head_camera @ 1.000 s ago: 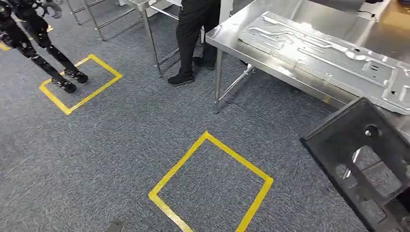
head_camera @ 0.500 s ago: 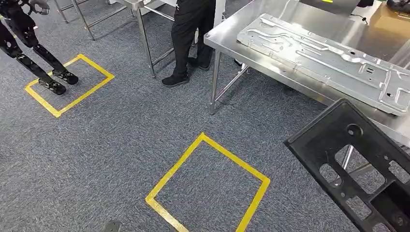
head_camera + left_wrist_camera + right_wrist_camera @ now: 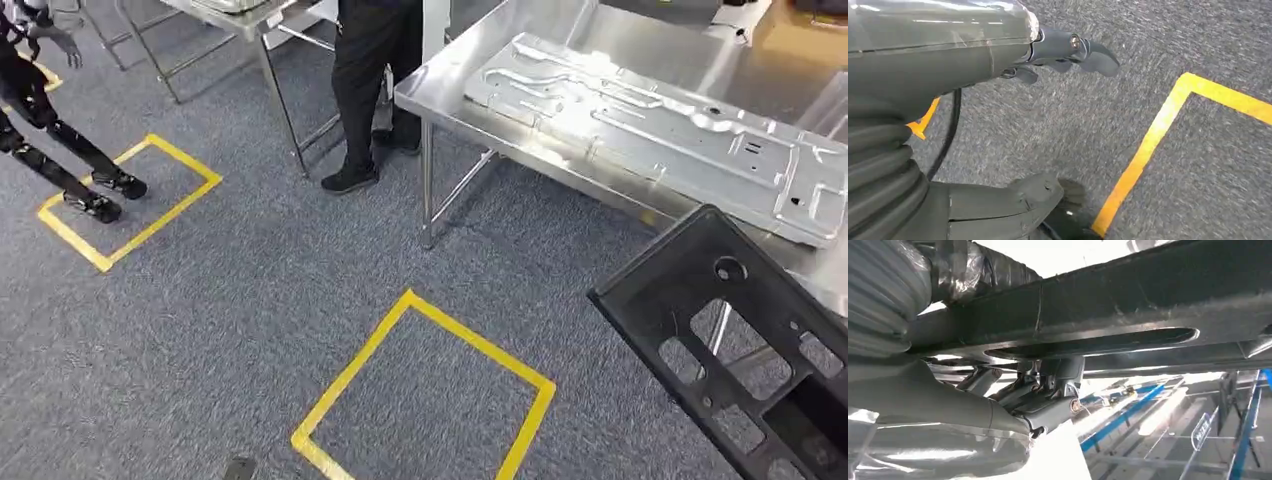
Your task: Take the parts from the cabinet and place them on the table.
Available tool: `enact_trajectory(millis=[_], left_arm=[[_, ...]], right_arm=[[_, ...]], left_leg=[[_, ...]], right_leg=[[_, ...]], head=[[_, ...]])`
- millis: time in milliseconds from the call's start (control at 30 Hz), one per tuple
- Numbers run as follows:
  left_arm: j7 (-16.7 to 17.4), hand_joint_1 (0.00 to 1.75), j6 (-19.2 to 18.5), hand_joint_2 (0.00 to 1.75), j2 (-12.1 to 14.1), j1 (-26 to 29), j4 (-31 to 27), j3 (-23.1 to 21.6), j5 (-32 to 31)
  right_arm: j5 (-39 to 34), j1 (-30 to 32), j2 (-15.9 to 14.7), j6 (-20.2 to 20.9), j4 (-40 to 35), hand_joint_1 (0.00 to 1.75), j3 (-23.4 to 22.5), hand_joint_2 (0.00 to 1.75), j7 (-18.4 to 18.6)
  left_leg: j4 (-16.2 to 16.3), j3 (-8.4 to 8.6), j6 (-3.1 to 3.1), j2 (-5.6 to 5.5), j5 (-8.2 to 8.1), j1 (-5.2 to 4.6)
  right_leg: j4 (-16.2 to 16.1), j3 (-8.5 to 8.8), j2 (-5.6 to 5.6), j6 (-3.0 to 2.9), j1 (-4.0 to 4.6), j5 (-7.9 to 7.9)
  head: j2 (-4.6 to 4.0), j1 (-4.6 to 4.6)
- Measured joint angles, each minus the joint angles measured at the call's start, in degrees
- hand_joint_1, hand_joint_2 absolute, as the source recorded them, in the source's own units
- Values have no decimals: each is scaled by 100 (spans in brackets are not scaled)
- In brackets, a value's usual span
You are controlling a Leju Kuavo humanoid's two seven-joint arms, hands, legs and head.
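Observation:
A large black plastic part (image 3: pixel 735 335) with cut-out holes hangs at the lower right of the head view, overlapping the near edge of the steel table (image 3: pixel 445 95). In the right wrist view my right hand (image 3: pixel 1045 392) grips this black part (image 3: pixel 1128 295) from beneath, fingers hooked onto its frame. A pressed silver metal panel (image 3: pixel 650 125) lies flat on the table. My left hand (image 3: pixel 1060 50) hangs over the grey carpet, thumb and fingers apart, holding nothing.
A person in black trousers (image 3: pixel 365 90) stands at the table's far left corner. Another dark robot (image 3: pixel 50 130) stands in a yellow floor square (image 3: pixel 130 200) at the left. A second yellow square (image 3: pixel 425 395) marks the carpet just ahead. Another steel table (image 3: pixel 235 15) stands behind.
The whole picture has shifted, so the camera has moved: the table and panel now sit further left and closer. The black part stays held at the lower right.

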Motion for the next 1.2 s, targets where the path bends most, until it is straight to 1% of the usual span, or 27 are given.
enact_trajectory(millis=[67, 100, 133, 167, 233, 300, 333, 367, 433, 467, 500, 533, 600, 633, 667, 733, 767, 833, 867, 900, 967, 1000, 1033, 1067, 1133, 1167, 1200], left_arm=[[7, 0, 0, 175, 11, 1, 0, 2, -4], [13, 0, -2, 175, 15, 6, 0, 2, -6], [22, 0, -6, 175, 24, 22, 2, 4, -11], [24, 0, -13, 175, 26, 8, 2, 7, -15], [31, 0, -11, 175, 26, 20, 2, 7, -22], [31, 0, -11, 175, 22, 25, 2, 11, -24], [31, 0, -11, 175, 24, 22, 2, 17, -24], [31, 0, -11, 175, 24, 12, 2, 37, -24], [28, 0, -11, 175, 24, 6, 2, 55, -44], [26, 0, -13, 175, 24, 7, 2, 63, -65], [22, 0, -13, 175, 24, 17, 2, 72, -79], [22, 0, -20, 175, 22, 31, 2, 79, -118], [22, 0, -33, 175, 22, 28, 2, 79, -177], [22, 0, -44, 175, 22, 34, 2, 81, -212], [20, 0, -59, 175, 22, 21, 2, 85, -249], [20, 0, -98, 175, 24, -6, 2, 92, -337], [11, 0, -111, 175, 24, -18, 2, 94, -380], [-9, 0, -131, 175, 26, -51, 2, 94, -435], [-18, 0, -151, 175, 22, -75, 2, 94, -463], [-20, 0, -168, 175, 24, -82, 2, 94, -496], [-20, 0, -179, 175, 44, -63, 2, 96, -535], [-15, 0, -197, 175, 48, -44, 2, 96, -548], [-15, 0, -201, 175, 57, -37, 2, 96, -564], [-13, 0, -207, 175, 66, -35, 2, 98, -592], [-4, 0, -221, 175, 79, -31, 2, 98, -625], [11, 0, -223, 175, 90, -34, 2, 98, -632], [13, 0, -227, 175, 94, -52, 2, 98, -664]], right_arm=[[-4, -1, 0, 11, 0, 175, 2, 175, 0], [-11, -2, 0, 13, 0, 175, 2, 175, -2], [-13, -13, 0, 15, 2, 175, 2, 175, -2], [-13, -17, 0, 17, 2, 175, 4, 175, -9], [-15, -14, 0, 22, 7, 175, 5, 175, -15], [-22, -29, -2, 24, 6, 175, 4, 175, -15], [-24, -33, -2, 24, 4, 175, 5, 175, -17], [-33, -46, -4, 24, 2, 175, 5, 175, -22], [-55, -52, -4, 42, 7, 175, 5, 175, -24], [-91, -71, -4, 87, 7, 175, 0, 175, -50], [-144, -109, -4, 142, 7, 175, -22, 175, -83], [-240, -159, -4, 225, 9, 175, -80, 175, -163], [-466, -304, -7, 400, 13, 175, -282, 175, -387], [-586, -389, -7, 483, 24, 175, -449, 175, -510], [-737, -500, -7, 615, 46, 175, -617, 175, -665], [-1048, -811, -11, 952, 83, 175, -1089, 175, -1046], [-1163, -1009, -18, 1124, 116, 175, -1330, 175, -1181], [-1281, -1342, -57, 1474, 184, 175, -1804, 175, -1399], [-1327, -1482, -101, 1633, 238, 175, -2038, 175, -1482], [-1342, -1645, -153, 1758, 309, 175, -2223, 175, -1530], [-1316, -1934, -253, 1912, 450, 175, -2519, 175, -1582], [-1281, -2072, -319, 1985, 514, 175, -2671, 175, -1576], [-1259, -2165, -370, 2033, 562, 175, -2767, 175, -1558], [-1224, -2263, -452, 2098, 640, 175, -2861, 175, -1522], [-1180, -2484, -676, 2214, 831, 175, -2942, 175, -1370], [-1180, -2576, -750, 2251, 892, 175, -2957, 175, -1305], [-1180, -2631, -859, 2278, 966, 175, -2959, 175, -1210]], left_leg=[[-720, 123, 34, 0, 593, -1], [-1181, 210, 61, -1, 1024, -5], [-1207, 157, 90, -6, 1137, -30], [-1296, 183, 111, -15, 1040, -64], [-1350, 203, 184, -20, 1119, -65], [-1469, 363, 254, -21, 1125, -21], [-1517, 437, 287, -22, 1109, -15], [-1540, 477, 308, -22, 1094, -12], [-1560, 551, 314, -24, 1021, -13], [-1560, 605, 308, -26, 971, -12], [-1561, 675, 298, -28, 918, -11], [-1562, 758, 288, -28, 859, -10], [-1569, 901, 259, -23, 744, -11], [-1572, 956, 242, -19, 697, -10], [-1576, 992, 190, -32, 660, -16], [-1533, 1084, 106, -11, 643, -6], [-1542, 1120, 67, -8, 670, -10], [-1246, 1031, 74, -20, 617, 8], [-886, 827, 65, -21, 555, 2], [-418, 512, 52, -21, 355, 8], [111, 61, 25, -22, 8, 5], [99, -51, 30, -22, 14, 3], [-132, -36, 42, -22, 191, 3], [-507, 50, 64, -21, 478, 1], [-1318, 201, 122, -12, 1259, -22], [-1315, 172, 124, -11, 1082, -80], [-1337, 216, 170, -14, 1093, -80]], right_leg=[[0, 183, 13, 26, -2, -125], [0, 271, 11, 50, -1, -203], [17, 327, 12, 86, 10, -256], [12, 280, 31, 130, 0, -279], [13, 314, 25, 202, 7, -252], [136, 320, 0, 241, -7, -247], [455, 166, -25, 275, -9, -253], [832, -81, -27, 303, -19, -351], [1497, -605, -31, 346, -49, -750], [1624, -777, -35, 374, -59, -876], [1547, -847, -45, 389, -70, -829], [1282, -815, -54, 388, -82, -618], [431, -598, -64, 343, -82, 125], [233, -556, -80, 297, -67, 418], [199, -600, -107, 272, -4, 206], [151, -538, -64, 177, 22, 295], [123, -478, -59, 128, 11, 271], [22, -281, -65, 65, -24, 272], [5, -242, -66, 31, -25, 249], [4, -223, -65, 9, -18, 213], [4, -161, -38, 3, -8, 140], [5, -94, -14, 17, -7, 87], [4, -15, -10, 30, -6, 31], [5, 69, -9, 40, -6, -26], [2, 192, -9, 80, -9, -144], [-2, 223, 6, 121, -7, -174], [-3, 191, 8, 171, -4, -205]], head=[[0, -2], [0, -2], [0, 4], [0, -9], [0, -9], [0, -7], [0, 9], [0, 9], [0, 9], [0, 7], [0, 11], [0, 11], [0, 11], [0, 11], [0, 15], [0, 16], [0, 13], [0, 18], [0, 2], [0, 11], [0, 7], [0, 7], [0, 7], [0, 7], [0, 7], [0, 13], [0, 4]])
